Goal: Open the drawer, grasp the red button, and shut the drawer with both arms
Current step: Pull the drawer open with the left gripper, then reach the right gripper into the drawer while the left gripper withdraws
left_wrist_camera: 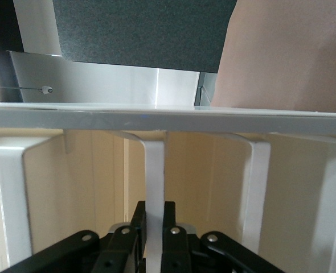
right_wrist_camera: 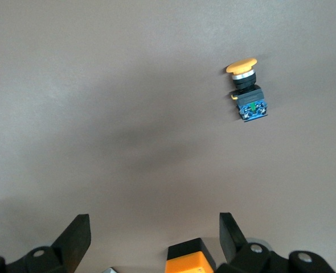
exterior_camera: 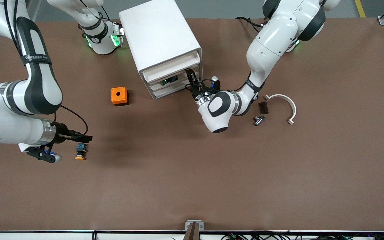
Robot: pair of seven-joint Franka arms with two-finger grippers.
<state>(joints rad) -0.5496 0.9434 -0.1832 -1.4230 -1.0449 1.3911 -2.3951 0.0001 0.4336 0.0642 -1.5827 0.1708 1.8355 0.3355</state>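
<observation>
left gripper (exterior_camera: 190,76) clamping drawer (exterior_camera: 173,69) — right gripper (exterior_camera: 87,138) spread

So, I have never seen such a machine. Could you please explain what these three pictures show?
Two white robot arms work at a brown table. One picture looks down from across it; the other two come from cameras on the wrists. The left arm has its jaws shut on a white rib of a drawer in the white cabinet. The right arm holds its jaws open over the table by an orange-capped button. An orange box, a white curved piece and a small metal part also lie there.
</observation>
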